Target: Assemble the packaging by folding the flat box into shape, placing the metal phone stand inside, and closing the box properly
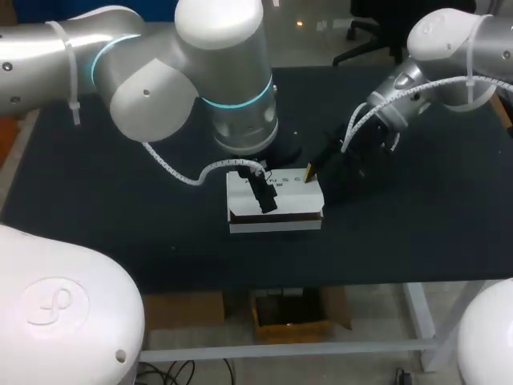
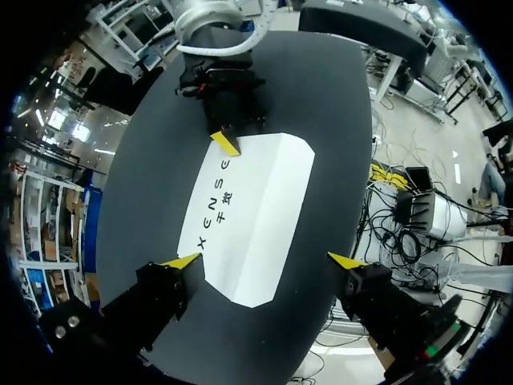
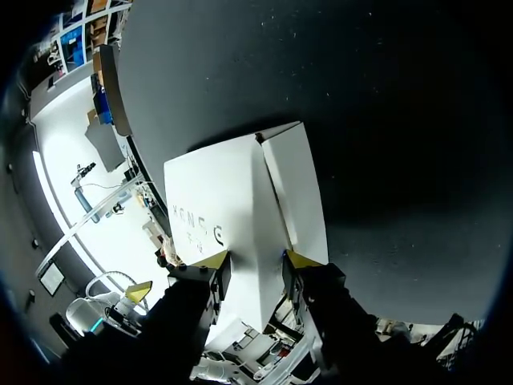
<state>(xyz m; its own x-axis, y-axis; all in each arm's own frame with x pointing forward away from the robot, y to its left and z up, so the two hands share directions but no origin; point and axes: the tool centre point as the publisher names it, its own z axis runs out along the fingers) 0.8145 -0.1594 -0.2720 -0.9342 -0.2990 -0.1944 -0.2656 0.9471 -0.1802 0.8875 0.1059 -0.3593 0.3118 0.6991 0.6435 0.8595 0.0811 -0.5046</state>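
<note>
Near the middle of the dark table (image 1: 104, 208), a white box (image 1: 276, 210) with its printed face up, creased lengthwise into two panels. Above it, the left gripper (image 2: 264, 261), fingers spread wide and straddling the box (one yellow tip off each long side). At the box's right end, the right gripper (image 3: 256, 258), fingers closed in from both sides on the edge of the box and pinching it between the yellow tips.

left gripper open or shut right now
Open: the left gripper has its fingers wide apart, and the white box lies between them, not pinched from either side.
</note>
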